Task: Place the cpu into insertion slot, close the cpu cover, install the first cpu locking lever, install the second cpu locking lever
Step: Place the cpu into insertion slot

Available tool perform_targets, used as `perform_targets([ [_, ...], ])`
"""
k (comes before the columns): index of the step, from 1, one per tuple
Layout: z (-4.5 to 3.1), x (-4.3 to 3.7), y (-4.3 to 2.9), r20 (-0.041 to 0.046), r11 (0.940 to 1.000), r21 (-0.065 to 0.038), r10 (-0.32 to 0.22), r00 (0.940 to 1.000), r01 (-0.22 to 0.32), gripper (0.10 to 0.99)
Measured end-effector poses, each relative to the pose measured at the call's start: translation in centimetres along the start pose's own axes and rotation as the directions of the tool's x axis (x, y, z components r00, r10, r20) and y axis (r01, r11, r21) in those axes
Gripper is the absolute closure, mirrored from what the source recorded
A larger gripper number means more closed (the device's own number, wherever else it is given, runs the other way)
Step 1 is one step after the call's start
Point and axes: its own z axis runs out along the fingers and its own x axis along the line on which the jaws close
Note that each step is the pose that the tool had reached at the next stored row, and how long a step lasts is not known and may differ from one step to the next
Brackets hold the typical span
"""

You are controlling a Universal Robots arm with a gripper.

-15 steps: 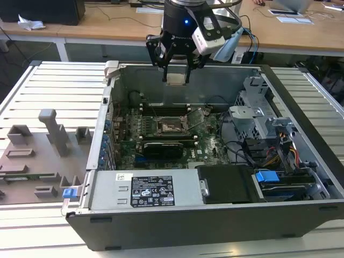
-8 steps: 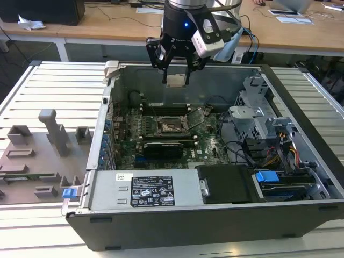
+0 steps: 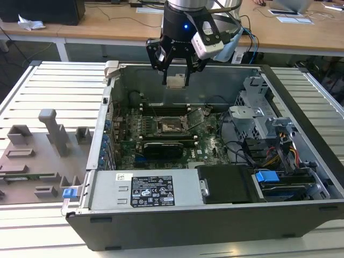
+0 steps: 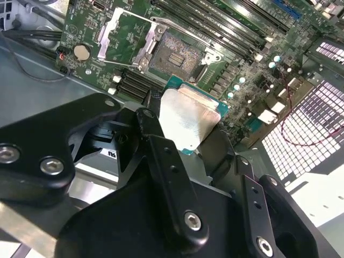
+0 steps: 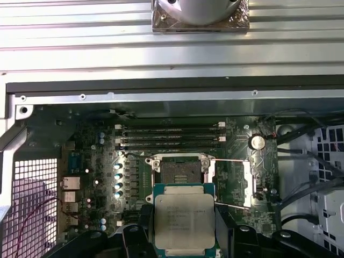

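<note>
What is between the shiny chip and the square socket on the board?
Nothing but air: in the first wrist view the held chip hangs clear of the open socket.

arm [image 3: 185, 13]: vertical, wrist pointing down | hand [image 3: 176, 81]: clamped on cpu [image 5: 184, 221]

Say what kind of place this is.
Likely a robotics lab or test workshop: an open computer case lies on a slatted metal table, wooden desks stand behind, and the gripper holds the cpu.

arm [image 3: 180, 16]: black wrist, blue light [image 3: 185, 26] | jaws: black links, silver screws [image 4: 192, 220] | white camera box [image 3: 207, 42]
</note>
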Motion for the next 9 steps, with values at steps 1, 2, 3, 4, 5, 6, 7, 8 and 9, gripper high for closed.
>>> perform_targets([
  [1,0.05,0.00,-0.01,0.0000,1.0000,0.000,0.000,1.0000,0.000,0.541],
  [2,0.07,0.00,-0.01,0.0000,1.0000,0.000,0.000,1.0000,0.000,0.541],
  [3,0.09,0.00,-0.01,0.0000,1.0000,0.000,0.000,1.0000,0.000,0.541],
  [4,0.11,0.00,-0.01,0.0000,1.0000,0.000,0.000,1.0000,0.000,0.541],
  [5,0.12,0.00,-0.01,0.0001,1.0000,0.000,0.000,1.0000,0.000,0.541],
  [6,0.13,0.00,-0.01,0.0001,1.0000,0.000,0.000,1.0000,0.000,0.541],
  [7,0.16,0.00,-0.01,0.0001,1.0000,0.000,0.000,1.0000,0.000,0.541],
  [8,0.19,0.00,-0.02,0.0001,1.0000,0.000,0.000,1.0000,0.000,0.541],
  [9,0.23,0.00,-0.02,0.0001,1.0000,0.000,0.000,1.0000,0.000,0.541],
])
